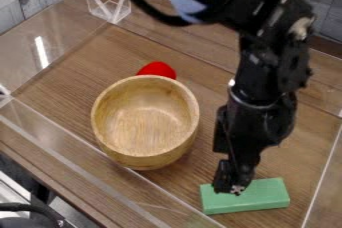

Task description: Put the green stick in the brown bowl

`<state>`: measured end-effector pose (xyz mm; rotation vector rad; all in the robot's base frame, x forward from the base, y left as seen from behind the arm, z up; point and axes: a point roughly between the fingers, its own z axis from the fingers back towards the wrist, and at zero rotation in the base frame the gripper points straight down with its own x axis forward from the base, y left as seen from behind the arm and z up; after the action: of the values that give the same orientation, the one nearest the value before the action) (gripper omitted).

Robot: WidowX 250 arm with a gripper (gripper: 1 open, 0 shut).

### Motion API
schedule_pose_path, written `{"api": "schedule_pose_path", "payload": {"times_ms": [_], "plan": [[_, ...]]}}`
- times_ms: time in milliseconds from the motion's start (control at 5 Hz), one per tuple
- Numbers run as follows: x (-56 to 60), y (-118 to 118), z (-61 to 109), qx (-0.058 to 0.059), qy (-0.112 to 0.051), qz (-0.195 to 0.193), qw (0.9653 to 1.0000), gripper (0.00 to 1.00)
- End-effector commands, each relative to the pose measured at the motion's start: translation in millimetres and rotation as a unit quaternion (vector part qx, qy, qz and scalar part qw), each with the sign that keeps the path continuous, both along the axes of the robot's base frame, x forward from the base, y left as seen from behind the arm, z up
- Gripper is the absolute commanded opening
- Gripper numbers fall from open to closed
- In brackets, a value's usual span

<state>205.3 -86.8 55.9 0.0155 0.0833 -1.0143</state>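
The green stick (254, 199) lies flat on the wooden table near the front right, partly covered by my gripper. My gripper (239, 175) hangs pointing down right over the stick's left half, its black fingers (235, 182) apart and nothing between them. I cannot tell whether the fingertips touch the stick. The brown bowl (144, 122) stands upright and empty to the left of the gripper, a short gap away.
A small red object (158, 70) sits just behind the bowl. Clear acrylic walls (80, 187) fence the table on the front, left and right. A clear plastic stand (107, 4) is at the back left.
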Motion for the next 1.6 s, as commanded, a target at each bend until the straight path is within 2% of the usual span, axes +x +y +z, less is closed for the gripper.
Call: {"api": "schedule_pose_path", "payload": {"times_ms": [0,400,800,1200,1400], "plan": [[6.4,4,10.4,-0.010,-0.033,0.025,0.9991,1.00],[3.7,15,-15.5,-0.012,-0.039,0.015,0.9991,1.00],[-4.0,7,-12.6,-0.004,-0.050,0.066,0.9966,1.00],[-2.8,-15,-11.3,-0.003,-0.066,0.036,0.9971,1.00],[0.4,-12,-18.3,-0.010,-0.074,0.064,0.9952,1.00]]}}
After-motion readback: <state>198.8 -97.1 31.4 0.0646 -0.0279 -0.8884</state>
